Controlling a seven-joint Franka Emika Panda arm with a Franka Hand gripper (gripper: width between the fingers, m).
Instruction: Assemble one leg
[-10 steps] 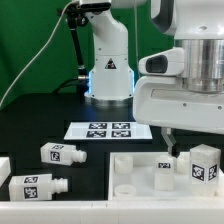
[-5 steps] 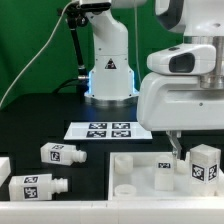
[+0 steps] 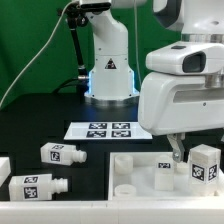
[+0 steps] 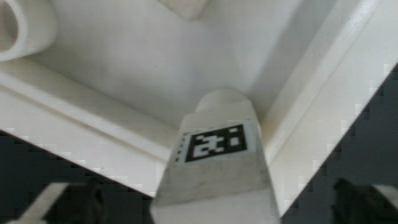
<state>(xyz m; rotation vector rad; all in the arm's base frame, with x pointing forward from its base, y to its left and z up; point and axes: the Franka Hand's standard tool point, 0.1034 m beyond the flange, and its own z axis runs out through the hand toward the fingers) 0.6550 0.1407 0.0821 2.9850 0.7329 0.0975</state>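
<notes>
A white leg (image 3: 205, 163) with a black-and-white tag stands upright at a corner of the large white panel (image 3: 135, 175), at the exterior view's right. My gripper (image 3: 192, 152) hangs over it, with one finger (image 3: 176, 150) just beside the leg. In the wrist view the same leg (image 4: 217, 150) lies between my two dark fingers (image 4: 80, 202), with a gap on each side. My gripper (image 4: 217, 208) is open around it. Two more legs (image 3: 62, 153) (image 3: 38, 185) lie on the table at the exterior view's left.
The marker board (image 3: 105, 130) lies in front of the robot base (image 3: 108, 75). Another white part (image 3: 4, 166) shows at the exterior view's left edge. The panel has a raised rim and round sockets (image 3: 122, 160).
My gripper has turned in place. The leg on the panel has stayed where it was.
</notes>
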